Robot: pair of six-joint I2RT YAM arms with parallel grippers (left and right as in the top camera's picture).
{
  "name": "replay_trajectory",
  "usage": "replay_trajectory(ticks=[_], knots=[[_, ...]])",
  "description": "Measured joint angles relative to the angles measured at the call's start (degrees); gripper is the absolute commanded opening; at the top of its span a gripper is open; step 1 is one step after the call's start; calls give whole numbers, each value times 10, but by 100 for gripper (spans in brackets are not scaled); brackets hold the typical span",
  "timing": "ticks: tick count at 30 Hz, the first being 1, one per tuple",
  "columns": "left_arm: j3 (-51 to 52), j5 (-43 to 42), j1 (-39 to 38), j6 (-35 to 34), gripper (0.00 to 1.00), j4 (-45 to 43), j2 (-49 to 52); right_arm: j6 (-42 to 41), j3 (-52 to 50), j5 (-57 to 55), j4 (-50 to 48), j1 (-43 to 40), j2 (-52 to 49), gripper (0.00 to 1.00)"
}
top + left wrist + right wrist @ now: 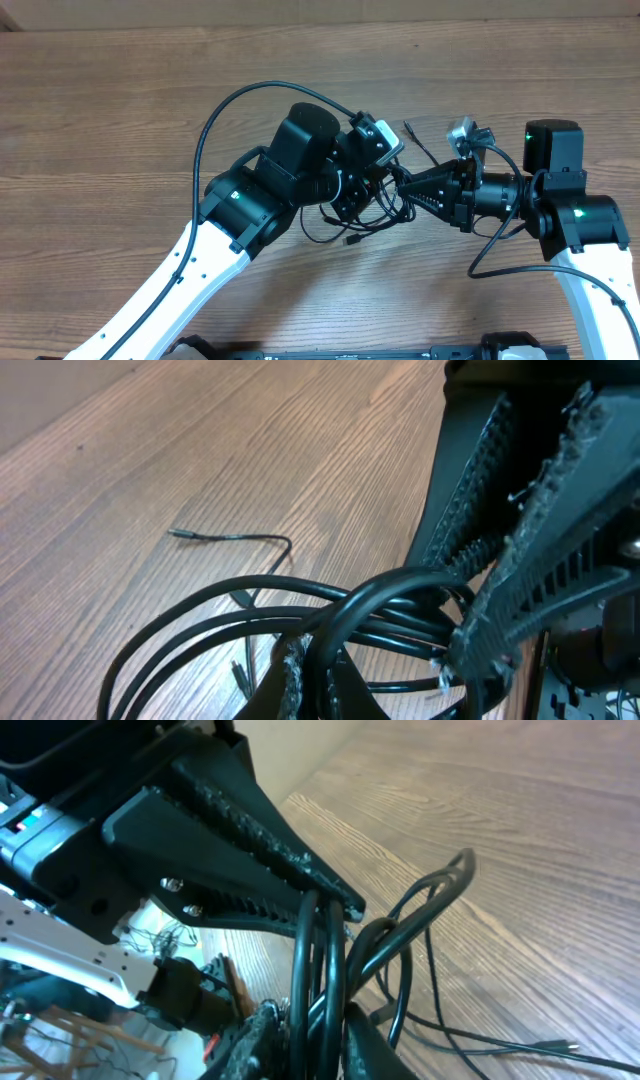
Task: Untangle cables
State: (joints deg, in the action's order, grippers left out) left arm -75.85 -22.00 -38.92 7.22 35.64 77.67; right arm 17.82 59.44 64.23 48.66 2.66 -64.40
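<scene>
In the overhead view my two pincers meet nose to nose near the middle of the tabletop (120,120). The left pincer (384,188) comes in from 8 o'clock and the right pincer (406,187) from 3 o'clock. Between them they hold the cables (356,218). The right wrist view shows several black strands running between that arm's own pressed-together fingers, while the left's are shut on one thin strand at most, the two pincers almost touching each other.

The relation that matters is how short the span between the two grips is. It lies roughly along the 9-to-3 line with hardly any slack. The rest of the bundle hangs off toward 6 and 7 o'clock in loose loops well above the wood, ending in a small plug (352,240). One thin loose end (413,133) strays off toward 12 o'clock.

Neither arm is nearer, since both are already on the knot. I think any separating pull has to go outward along that line, right toward 3 and left toward 9.

There is bare wood on every side, and the far edge at 12 o'clock is well apart. The left arm's own thick cable (225,105) arcs over at 10 o'clock, and I would keep clear of it.
</scene>
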Motion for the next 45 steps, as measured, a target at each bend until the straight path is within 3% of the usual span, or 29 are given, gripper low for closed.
replay_trajectory(ticks=[7,11,17,18,20,21,22,23,25,28,38,39,45], knots=[[0,0,0,0,4,7,0,0,0,-1,-1,0,0,12],[0,0,0,0,4,8,0,-1,0,-2,-2,0,0,4],[0,0,0,0,4,8,0,-2,0,-2,-2,0,0,4],[0,0,0,0,7,8,0,-2,0,-2,-2,0,0,4],[0,0,0,0,25,8,0,-2,0,-2,-3,0,0,4],[0,0,0,-5,39,8,0,-2,0,-2,-4,0,0,4],[0,0,0,-1,69,7,0,-2,0,-2,-5,0,0,4],[0,-1,0,-6,74,8,0,-2,0,-3,-6,0,0,4],[0,-3,0,-9,75,8,0,-2,0,-5,-7,0,0,4],[0,-14,3,-12,88,8,0,-21,0,-22,-17,-2,0,4],[0,-67,1,-62,87,37,-1,-130,0,-75,-85,-2,-1,4],[0,-73,1,-70,96,37,-1,-138,0,-77,-92,-2,-1,4],[0,-80,-1,-191,100,14,-1,-213,0,-83,-136,-2,-1,4]])
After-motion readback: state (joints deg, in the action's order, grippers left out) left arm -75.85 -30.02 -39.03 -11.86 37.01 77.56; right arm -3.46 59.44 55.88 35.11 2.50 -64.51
